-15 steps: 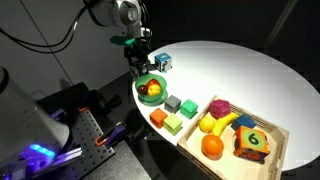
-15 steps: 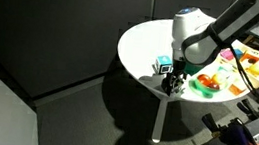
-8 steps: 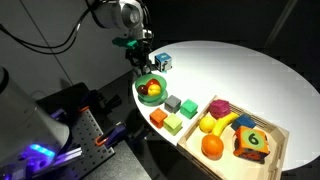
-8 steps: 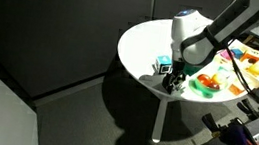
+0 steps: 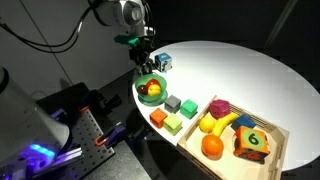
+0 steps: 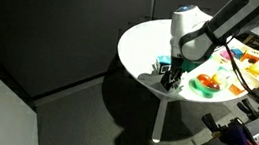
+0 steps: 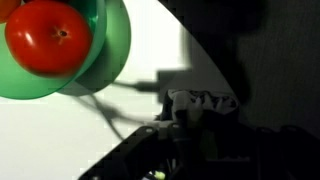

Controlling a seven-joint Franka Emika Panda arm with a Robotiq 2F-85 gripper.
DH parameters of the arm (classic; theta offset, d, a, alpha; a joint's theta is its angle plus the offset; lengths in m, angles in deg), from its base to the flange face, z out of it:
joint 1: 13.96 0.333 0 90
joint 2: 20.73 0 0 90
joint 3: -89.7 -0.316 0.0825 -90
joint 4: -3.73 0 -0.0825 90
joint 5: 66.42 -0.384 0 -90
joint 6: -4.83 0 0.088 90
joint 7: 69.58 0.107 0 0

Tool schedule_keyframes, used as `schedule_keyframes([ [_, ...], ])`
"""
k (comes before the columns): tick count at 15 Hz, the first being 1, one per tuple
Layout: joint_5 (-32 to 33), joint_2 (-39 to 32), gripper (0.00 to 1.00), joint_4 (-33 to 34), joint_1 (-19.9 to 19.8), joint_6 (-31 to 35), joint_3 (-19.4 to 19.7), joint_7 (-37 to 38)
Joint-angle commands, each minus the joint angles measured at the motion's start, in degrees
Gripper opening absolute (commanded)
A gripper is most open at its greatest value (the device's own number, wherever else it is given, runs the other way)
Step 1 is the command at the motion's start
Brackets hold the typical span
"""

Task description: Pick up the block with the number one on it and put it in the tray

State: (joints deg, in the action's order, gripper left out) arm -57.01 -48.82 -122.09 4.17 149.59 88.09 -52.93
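The block with the number one (image 7: 196,101), a small dark cube with black-and-white patterned faces, lies between my fingers at the table's edge in the wrist view. My gripper (image 5: 142,63) (image 6: 172,81) (image 7: 195,114) is low over it, with the jaws drawn in around it. That area is too dark to show whether they press on it. In both exterior views my fingers hide the block. The light wooden tray (image 5: 277,137) sits at the opposite end of the table, with fruit and a green-faced block in it.
A blue-and-white cube (image 5: 162,61) (image 6: 161,64) stands right beside my gripper. The green bowl (image 5: 150,91) (image 7: 112,40) holds a red tomato (image 7: 47,36). Grey (image 5: 172,103), green (image 5: 188,107), orange (image 5: 158,117) and yellow-green (image 5: 173,125) blocks lie between the bowl and the tray. The table edge is close.
My jaws have narrowed around the block over the last second. The arm has shifted only slightly, and nothing else on the table has moved.
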Motion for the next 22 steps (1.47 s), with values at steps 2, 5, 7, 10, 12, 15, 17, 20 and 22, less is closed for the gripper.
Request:
schedule_keyframes([
  [2,0.4,2.38,0.03,0.81,0.11,-1.91,0.65,2.41],
  [5,0.67,3.96,0.0,1.14,0.13,-3.05,1.03,3.68],
  [7,0.84,5.22,0.02,1.16,-0.02,-3.41,1.19,4.34],
  [10,0.99,7.22,0.02,0.89,-0.39,-3.55,1.46,5.18],
  [12,0.59,8.68,0.03,0.63,-1.04,-3.81,1.5,5.4],
  [15,0.4,10.8,0.02,0.13,-2.27,-4.19,1.74,6.02],
  [17,0.12,12.05,0.02,-0.17,-3.37,-4.53,1.74,5.89],
  [20,-0.31,13.89,0.02,-0.84,-5.18,-4.67,1.78,5.65],
  [22,-0.52,15.08,0.02,-1.59,-6.37,-4.38,1.9,5.69],
])
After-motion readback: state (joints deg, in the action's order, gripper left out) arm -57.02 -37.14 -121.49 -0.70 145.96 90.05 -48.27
